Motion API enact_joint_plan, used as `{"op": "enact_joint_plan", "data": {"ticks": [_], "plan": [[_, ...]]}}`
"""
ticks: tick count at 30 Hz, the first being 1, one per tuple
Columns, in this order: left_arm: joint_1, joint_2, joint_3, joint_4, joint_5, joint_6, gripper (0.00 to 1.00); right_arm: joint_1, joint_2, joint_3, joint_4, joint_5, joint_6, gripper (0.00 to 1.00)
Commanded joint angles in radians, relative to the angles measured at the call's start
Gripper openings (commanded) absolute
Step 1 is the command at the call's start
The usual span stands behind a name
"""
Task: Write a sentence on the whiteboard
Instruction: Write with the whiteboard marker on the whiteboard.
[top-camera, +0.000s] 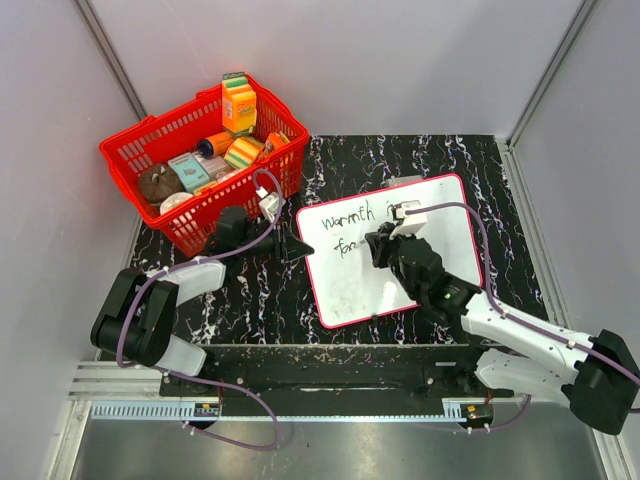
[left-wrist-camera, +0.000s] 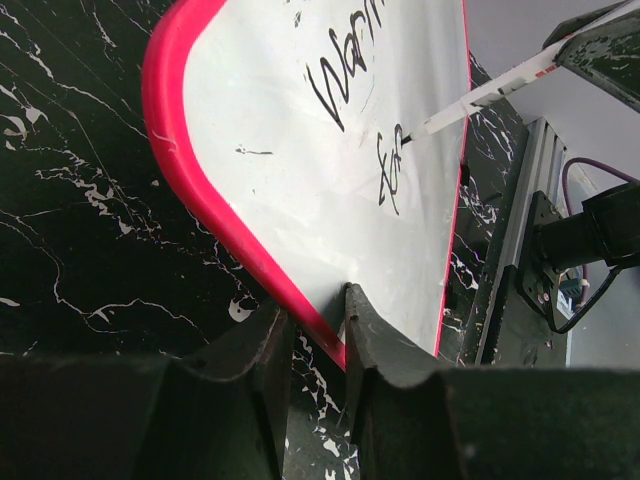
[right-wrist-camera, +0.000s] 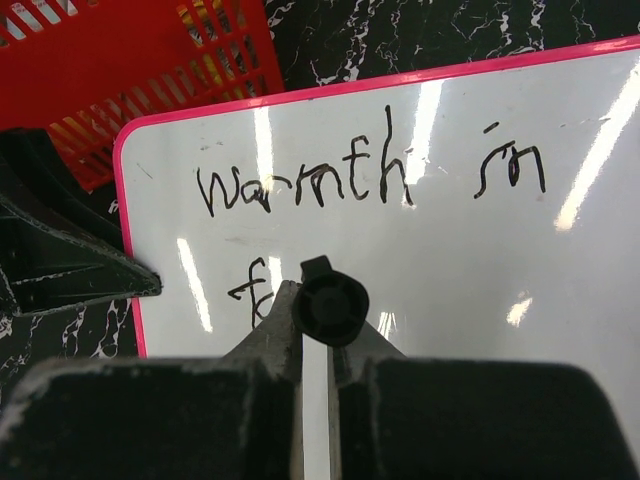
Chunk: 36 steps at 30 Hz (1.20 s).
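Top external view: the whiteboard (top-camera: 345, 285) lies flat on the black marbled counter (top-camera: 400, 155), just right of the red basket (top-camera: 215, 215) and turned slightly askew to the counter edge. The left gripper (top-camera: 297, 249) meets the board at its left edge. In the left wrist view the pink frame runs into the narrow slit between the jaws, which appear clenched on it.

The right gripper (top-camera: 380, 245) hovers over the middle of the board. In the right wrist view its jaws are grasping a marker (right-wrist-camera: 330, 308), seen end-on. The left wrist view shows the tip down on the white surface at the start of a second line. The first line (right-wrist-camera: 310, 185) reads "warmth in"; below it only two or three letters stand.

Assessment: writing is under way and the sentence looks unfinished.

Hazards noted:
- The left hold covers only a small stretch of frame. Sideways drag from the marker could pivot the board and skew the stroke.
- Too much downward pressure could push the marker back through the jaws; too little would break the line.
- The right arm crosses the lower part of the board. If it dips, it may smear fresh ink.
- The second line starts close under the first, so tall letters may collide.
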Motion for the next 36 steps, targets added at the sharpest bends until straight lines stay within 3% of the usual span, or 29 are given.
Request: {"op": "enact_joint_plan", "data": {"ticks": [1, 36], "plan": [[-0.022, -0.004, 0.014, -0.026, -0.051, 0.121, 0.00, -0.014, 0.029, 0.045, 0.018, 0.078, -0.024, 0.00], [-0.022, -0.004, 0.014, -0.024, -0.051, 0.121, 0.00, -0.029, -0.029, -0.016, -0.071, 0.009, 0.017, 0.00]]}}
